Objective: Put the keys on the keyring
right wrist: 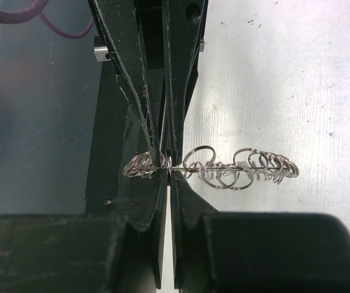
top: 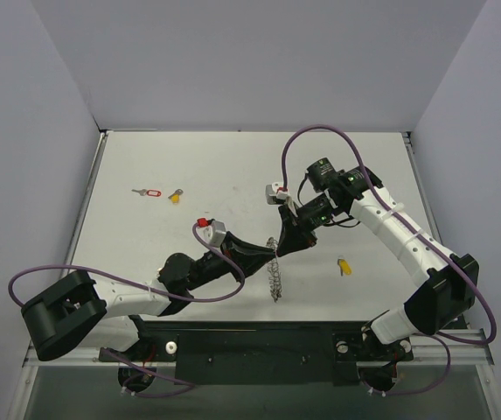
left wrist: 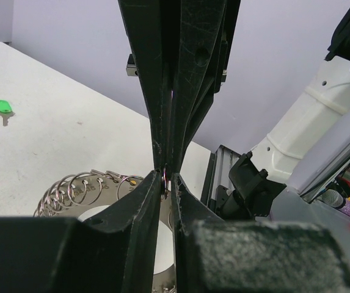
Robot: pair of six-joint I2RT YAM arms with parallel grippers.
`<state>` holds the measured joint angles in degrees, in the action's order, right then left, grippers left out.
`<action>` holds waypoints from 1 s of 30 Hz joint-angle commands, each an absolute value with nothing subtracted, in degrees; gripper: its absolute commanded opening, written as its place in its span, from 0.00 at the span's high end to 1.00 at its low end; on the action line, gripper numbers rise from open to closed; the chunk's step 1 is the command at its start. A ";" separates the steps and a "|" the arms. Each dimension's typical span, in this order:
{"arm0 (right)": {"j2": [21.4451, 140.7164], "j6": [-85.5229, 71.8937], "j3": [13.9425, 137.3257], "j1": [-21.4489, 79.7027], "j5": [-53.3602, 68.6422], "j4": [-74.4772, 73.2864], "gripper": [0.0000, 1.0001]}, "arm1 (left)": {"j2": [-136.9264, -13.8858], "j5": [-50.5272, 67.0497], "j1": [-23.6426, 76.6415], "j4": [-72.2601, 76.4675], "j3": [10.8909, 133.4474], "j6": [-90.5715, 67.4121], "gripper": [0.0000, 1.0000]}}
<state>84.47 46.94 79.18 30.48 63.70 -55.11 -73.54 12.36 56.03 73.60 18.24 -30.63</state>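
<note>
Two grippers on one keyring (right wrist: 236, 171): right gripper (right wrist: 170, 168) clamped tight on its wire, left gripper (left wrist: 167, 183) looks pinched on it too, tips nose to nose mid-table. Risk imo: any uneven pull = keyring slips out or the loops snag. Keys (top: 176, 196) lie well apart on the table (top: 233, 166), none threaded. Lots of room at the back, near edge close.

The left arm (top: 128, 302) and right arm (top: 399, 232) share white links, black joints and looping purple cables (top: 320, 129).
</note>
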 commanded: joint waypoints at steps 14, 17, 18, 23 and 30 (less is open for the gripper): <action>83.94 47.55 79.19 31.46 66.71 -56.60 1.00 | -74.62 15.12 55.64 77.70 20.57 -31.55 0.97; 83.94 47.37 79.19 31.55 66.45 -56.69 1.00 | -74.18 14.68 55.55 78.40 20.22 -31.55 1.00; 84.02 47.20 79.28 31.55 66.36 -56.60 1.00 | -73.83 14.50 55.55 78.40 20.04 -31.29 1.00; 82.71 47.37 79.98 29.89 65.92 -57.65 0.66 | -71.55 13.01 55.55 76.47 18.64 -29.19 1.00; 79.37 50.53 79.81 24.70 62.25 -59.59 0.51 | -67.33 13.45 54.93 72.43 17.93 -26.46 1.00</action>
